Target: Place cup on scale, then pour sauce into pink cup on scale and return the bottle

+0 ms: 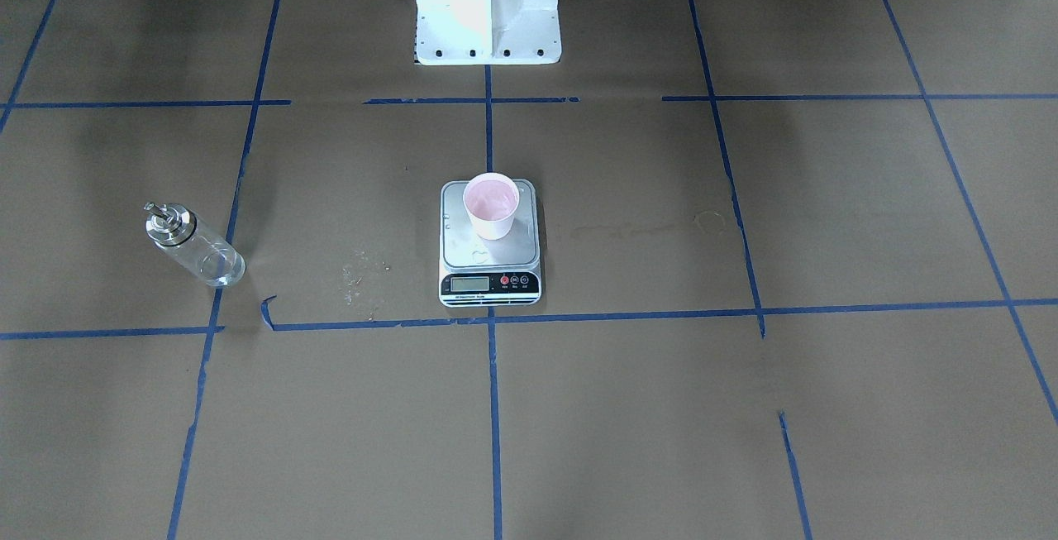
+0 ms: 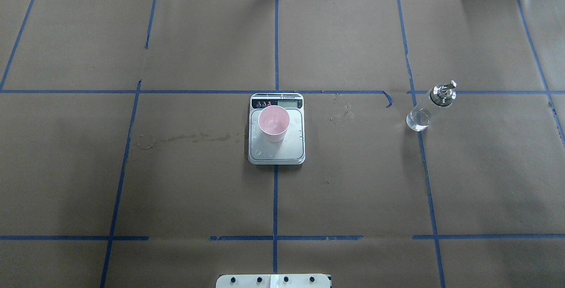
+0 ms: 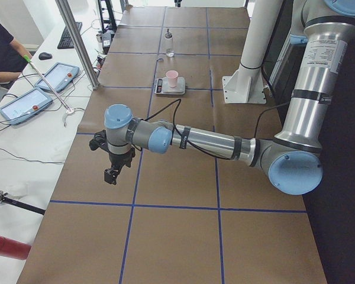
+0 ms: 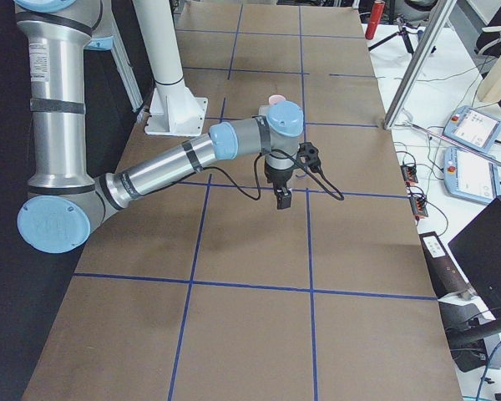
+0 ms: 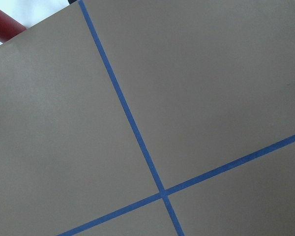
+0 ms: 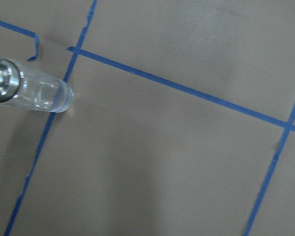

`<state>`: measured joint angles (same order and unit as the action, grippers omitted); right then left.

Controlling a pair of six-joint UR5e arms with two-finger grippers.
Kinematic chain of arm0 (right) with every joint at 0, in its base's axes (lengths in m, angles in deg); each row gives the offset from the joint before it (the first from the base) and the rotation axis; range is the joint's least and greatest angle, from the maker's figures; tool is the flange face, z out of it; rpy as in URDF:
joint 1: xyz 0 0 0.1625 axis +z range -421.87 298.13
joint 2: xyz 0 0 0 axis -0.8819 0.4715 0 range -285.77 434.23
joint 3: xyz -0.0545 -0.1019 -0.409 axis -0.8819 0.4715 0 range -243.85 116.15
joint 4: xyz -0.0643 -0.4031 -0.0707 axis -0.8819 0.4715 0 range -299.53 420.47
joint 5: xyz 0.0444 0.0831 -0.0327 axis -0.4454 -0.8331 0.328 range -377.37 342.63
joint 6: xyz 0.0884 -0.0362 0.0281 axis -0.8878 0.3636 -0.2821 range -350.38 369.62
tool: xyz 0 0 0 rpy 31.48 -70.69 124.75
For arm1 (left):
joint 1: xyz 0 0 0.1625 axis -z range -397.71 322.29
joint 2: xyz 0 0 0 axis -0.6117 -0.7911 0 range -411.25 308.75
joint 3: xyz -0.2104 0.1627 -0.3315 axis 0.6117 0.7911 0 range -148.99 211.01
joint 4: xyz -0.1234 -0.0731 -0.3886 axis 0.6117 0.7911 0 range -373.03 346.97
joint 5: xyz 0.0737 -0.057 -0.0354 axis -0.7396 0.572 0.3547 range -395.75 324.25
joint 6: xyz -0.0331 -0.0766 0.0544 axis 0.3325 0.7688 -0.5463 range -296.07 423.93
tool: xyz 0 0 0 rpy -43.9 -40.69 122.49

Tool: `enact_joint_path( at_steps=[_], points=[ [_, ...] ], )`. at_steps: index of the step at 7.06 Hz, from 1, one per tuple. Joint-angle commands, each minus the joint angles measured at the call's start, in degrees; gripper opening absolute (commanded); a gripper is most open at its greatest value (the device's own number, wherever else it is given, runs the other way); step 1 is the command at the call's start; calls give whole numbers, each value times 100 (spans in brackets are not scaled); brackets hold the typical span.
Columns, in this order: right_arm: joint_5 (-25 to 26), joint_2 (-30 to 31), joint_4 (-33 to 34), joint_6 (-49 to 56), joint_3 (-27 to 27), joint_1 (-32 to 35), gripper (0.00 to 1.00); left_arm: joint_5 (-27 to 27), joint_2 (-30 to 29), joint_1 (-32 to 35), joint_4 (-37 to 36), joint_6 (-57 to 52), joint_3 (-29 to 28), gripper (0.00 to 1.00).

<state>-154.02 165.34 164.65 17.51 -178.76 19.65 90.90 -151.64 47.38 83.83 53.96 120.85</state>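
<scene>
The cup [image 1: 491, 205] [image 2: 273, 122], white outside and pink inside, stands upright on the far part of the scale [image 1: 463, 249] [image 2: 292, 147]. The bottle [image 1: 194, 246] [image 2: 426, 109] [image 6: 29, 91] stands alone on the table towards my right, with clear sauce [image 2: 417, 120] low in it. Neither gripper is near these things. My left gripper [image 3: 111, 174] hangs over the table's left end. My right gripper [image 4: 282, 199] hangs over the right end. Both show only in the side views, so I cannot tell whether they are open or shut.
Brown paper with blue tape lines covers the table [image 2: 353, 191]. A wet streak [image 2: 190, 138] lies left of the scale, and small specks [image 2: 342, 111] lie to its right. The white robot base [image 1: 488, 11] stands behind the scale. A person's arm [image 3: 3, 71] rests at a side desk.
</scene>
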Motion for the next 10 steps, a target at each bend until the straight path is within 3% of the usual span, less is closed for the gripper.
enact_joint_path(
  at_steps=[1, 2, 4, 6, 8, 10],
  points=[
    [6, -6, -11, 1422, 1124, 766, 100, 17, 37, 15, 0, -22, 15, 100],
    [154, 12, -38, 1382, 1250, 803, 100, 348, 37, 16, -43, 30, 102, 100],
    [367, -14, -125, 1294, 1505, 804, 100, 414, 385, 16, 87, -83, 60, 100],
    [367, 30, -711, 1058, 1953, 795, 100, 431, 459, 155, -155, -110, -160, 100],
    [350, 135, -1729, 61, 2313, 795, 100, 404, 476, 497, -632, -502, -282, 100],
    [219, 144, -1963, -183, 2447, 804, 100, 422, 476, 560, -641, -787, -433, 100]
  ],
)
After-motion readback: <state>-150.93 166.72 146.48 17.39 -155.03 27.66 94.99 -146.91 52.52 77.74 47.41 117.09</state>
